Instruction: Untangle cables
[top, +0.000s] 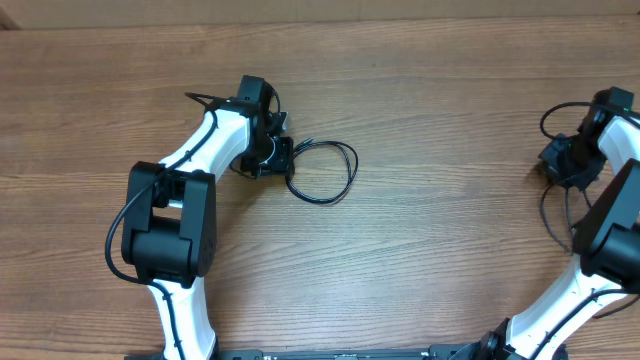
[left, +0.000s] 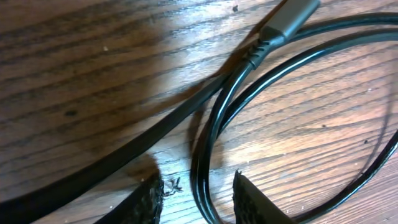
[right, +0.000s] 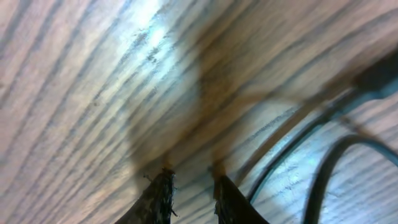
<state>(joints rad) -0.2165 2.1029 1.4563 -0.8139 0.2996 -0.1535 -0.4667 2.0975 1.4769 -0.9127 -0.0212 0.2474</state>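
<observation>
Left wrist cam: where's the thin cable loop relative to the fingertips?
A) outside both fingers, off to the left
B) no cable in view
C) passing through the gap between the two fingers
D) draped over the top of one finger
C: the cable runs down through the gap of the left gripper, whose fingertips stand apart on either side of it without pinching it.

Wood-grain table (top: 430, 260), with small specks on the surface in the left wrist view. One thin black cable (top: 353, 168) lies on it in an open loop, its grey plug (left: 289, 18) resting flat. A second dark cord (right: 323, 180) lies at the right side, blurred.
</observation>
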